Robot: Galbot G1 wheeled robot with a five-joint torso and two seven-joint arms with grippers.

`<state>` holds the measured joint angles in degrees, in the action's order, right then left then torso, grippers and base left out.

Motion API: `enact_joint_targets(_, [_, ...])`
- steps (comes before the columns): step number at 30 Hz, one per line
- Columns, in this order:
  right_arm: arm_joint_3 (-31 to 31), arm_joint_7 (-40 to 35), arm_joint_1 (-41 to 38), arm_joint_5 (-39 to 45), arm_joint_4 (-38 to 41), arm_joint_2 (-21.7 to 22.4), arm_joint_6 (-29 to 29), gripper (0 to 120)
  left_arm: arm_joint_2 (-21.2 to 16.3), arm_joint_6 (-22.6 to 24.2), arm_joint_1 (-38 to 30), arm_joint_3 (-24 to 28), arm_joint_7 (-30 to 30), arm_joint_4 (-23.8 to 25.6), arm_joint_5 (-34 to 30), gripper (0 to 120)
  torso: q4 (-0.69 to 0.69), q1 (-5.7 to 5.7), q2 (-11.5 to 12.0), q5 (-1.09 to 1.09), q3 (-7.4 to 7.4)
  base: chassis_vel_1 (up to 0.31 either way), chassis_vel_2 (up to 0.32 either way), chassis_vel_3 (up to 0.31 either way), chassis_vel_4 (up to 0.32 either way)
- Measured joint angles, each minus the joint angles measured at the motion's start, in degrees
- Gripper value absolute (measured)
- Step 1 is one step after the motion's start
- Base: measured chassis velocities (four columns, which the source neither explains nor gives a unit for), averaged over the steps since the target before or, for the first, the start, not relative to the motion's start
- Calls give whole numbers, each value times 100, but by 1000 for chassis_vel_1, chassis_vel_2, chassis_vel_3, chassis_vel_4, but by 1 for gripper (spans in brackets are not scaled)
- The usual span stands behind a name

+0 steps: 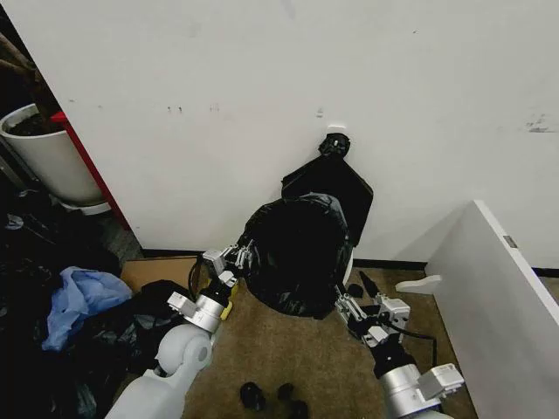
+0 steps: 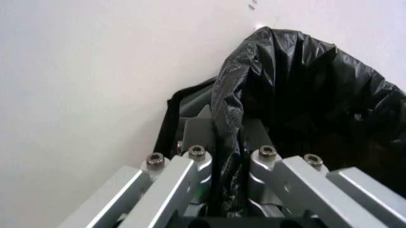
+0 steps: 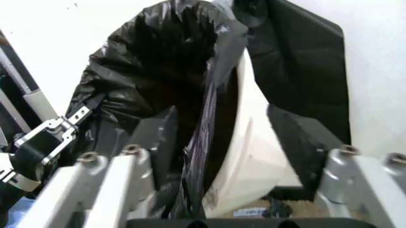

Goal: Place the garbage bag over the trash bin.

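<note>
The left tool (image 2: 222,156) is pinched on a fold of the garbage bag (image 1: 297,253) at its left side. The right tool (image 3: 235,142) is spread wide, one finger inside the bag's edge, the other outside the trash bin (image 3: 254,152). The bag is draped over the bin, which stands on the floor against the white wall (image 1: 218,105).

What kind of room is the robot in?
Probably a back corner or storage area indoors: a bare scuffed white wall, brown floor, and the trash bin half-wrapped in the garbage bag, with loose black bags heaped nearby.
</note>
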<state>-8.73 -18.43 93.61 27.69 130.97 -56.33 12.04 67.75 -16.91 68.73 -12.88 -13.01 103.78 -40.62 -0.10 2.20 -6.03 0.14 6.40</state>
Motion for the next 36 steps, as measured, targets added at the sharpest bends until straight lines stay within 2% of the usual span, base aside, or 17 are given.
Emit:
enact_joint_targets(1, [0, 62, -16, -34, -26, -18, 20, 45, -6, 0, -1, 2, -4, 0, -6, 4, -1, 0, 0, 0, 0, 0, 0, 0, 0])
enact_joint_targets(2, [0, 72, -18, -40, -30, -19, 23, 45, -7, 0, -2, 2, -5, 0, -7, 4, -1, 0, 0, 0, 0, 0, 0, 0, 0])
enact_joint_targets(3, [-1, 125, -25, -64, -44, -31, 36, 36, -15, -3, -14, 8, -6, -6, -14, 4, -1, 0, 0, 0, 0, 0, 0, 0, 0])
enact_joint_targets(5, [0, 133, -25, -66, -43, -31, 36, 34, -16, -3, -18, 9, -6, -10, -16, 4, -1, 0, 0, 0, 0, 0, 0, 0, 0])
enact_joint_targets(10, [10, 248, -13, -91, -58, -35, 55, 12, -19, -5, -90, 50, -13, -71, -32, 4, -2, 0, 0, 0, 0, 0, 0, 0, 0])
enact_joint_targets(13, [-2, 257, -12, -91, -59, -39, 74, 7, -21, -5, -106, 56, -16, -78, -33, 4, -1, 0, 0, 1, 0, 0, 0, 0, 0])
enact_joint_targets(14, [-9, 275, -7, -91, -59, -40, 91, 1, -22, -5, -121, 57, -17, -85, -32, 4, -1, 0, 0, 0, 0, 0, 0, 0, 0])
enact_joint_targets(23, [-95, 507, -61, -16, -289, -96, 328, 0, -49, -3, -143, 40, -30, -78, -62, 4, -1, 0, 0, 1, 0, 0, 0, 0, 0])
enact_joint_targets(26, [-232, 1010, -148, 504, -510, -133, 691, 0, -77, -1, -140, 13, -32, -71, -107, 4, -1, 0, 0, 1, 0, 0, 0, 0, 0])
enact_joint_targets(27, [-283, 1394, -178, 1114, -626, -139, 948, 0, -91, 8, -130, -9, -35, -60, -168, 4, -1, 0, 0, 1, 0, 0, 0, 0, 0])
enact_joint_targets(28, [-283, 1394, -178, 1114, -626, -139, 948, 0, -91, 8, -130, -9, -35, -60, -168, 4, -1, 0, 0, 1, 0, 0, 0, 0, 0])
enact_joint_targets(31, [-313, 1919, -214, 1996, -826, -147, 1254, 0, -99, 76, -126, -57, -36, -7, -315, 4, -1, 0, 0, 1, 0, 0, 0, 0, 0])
enact_joint_targets(36, [-368, 2558, -281, 2524, -1155, -172, 1480, 0, -112, 209, -131, -143, -34, 103, -544, 4, -1, 0, 0, 1, 0, 0, 0, 0, 0])
